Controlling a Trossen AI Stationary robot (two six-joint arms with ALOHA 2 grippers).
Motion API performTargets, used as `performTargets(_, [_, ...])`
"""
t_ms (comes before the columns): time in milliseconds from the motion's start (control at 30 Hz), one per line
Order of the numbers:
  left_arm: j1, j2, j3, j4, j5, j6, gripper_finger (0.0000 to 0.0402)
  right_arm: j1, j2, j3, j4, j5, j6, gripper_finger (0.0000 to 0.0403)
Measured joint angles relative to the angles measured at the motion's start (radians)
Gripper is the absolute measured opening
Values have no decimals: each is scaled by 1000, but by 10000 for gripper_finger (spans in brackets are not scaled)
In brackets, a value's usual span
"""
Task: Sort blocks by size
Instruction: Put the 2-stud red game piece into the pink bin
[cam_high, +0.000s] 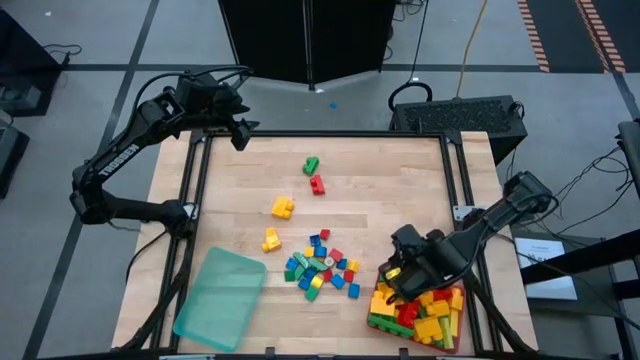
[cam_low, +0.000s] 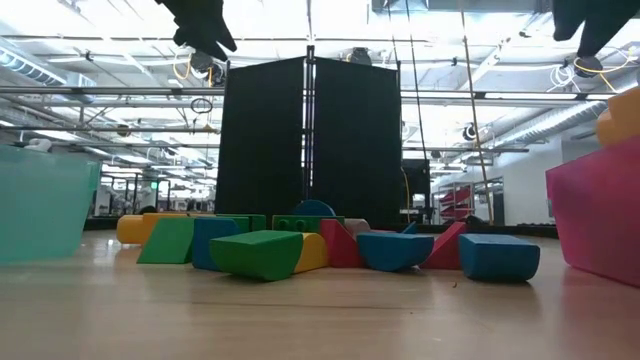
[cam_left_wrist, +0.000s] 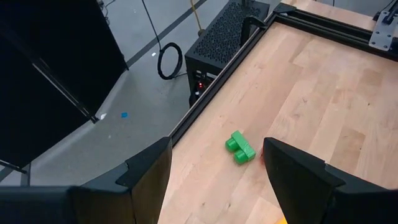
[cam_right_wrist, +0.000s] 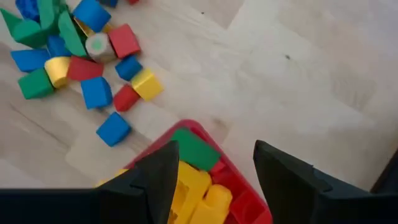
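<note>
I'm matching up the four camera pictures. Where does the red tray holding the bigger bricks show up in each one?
High view: the red tray sits at the table's near right corner, under the right gripper.
Low view: its pink-red wall fills the right edge.
Left wrist view: not in it.
Right wrist view: its rim shows between that arm's own fingers.
Shared landmark: the pile of small bricks, beside the tray.

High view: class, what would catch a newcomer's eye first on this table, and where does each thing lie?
First the red tray at the table's near right corner, heaped with larger yellow, red and green blocks, with the right gripper over its edge, jaws open. Next, the cluster of small mixed-colour blocks mid-table, beside the empty-looking teal tray at near left. Four larger blocks lie scattered beyond, and the left gripper waits at the far left corner.
</note>
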Motion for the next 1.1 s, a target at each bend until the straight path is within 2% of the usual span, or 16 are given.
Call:
performTargets(133, [0,0,0,-1,0,0,255,-28,-8,0,-32,27,-4,202])
performTargets(267, [0,0,0,1,0,-1,255,-218,-7,0,15,177,-195,202])
performTargets(467, [0,0,0,1,0,-1,255,-547,77,0,423,186,-704,203])
performTargets(633, [0,0,0,-4,0,-1,255,-735,204,1,808,22,-884,205])
performTargets(767, [0,0,0,-12,0,-2,255,-815,329,5,921,-52,-923,205])
performTargets(933, [0,0,0,-37,0,-2,255,-848,458,102,896,-70,-1003,205])
performTargets(1100, [0,0,0,-52,0,-2,255,-854,584,262,799,-85,-1079,206])
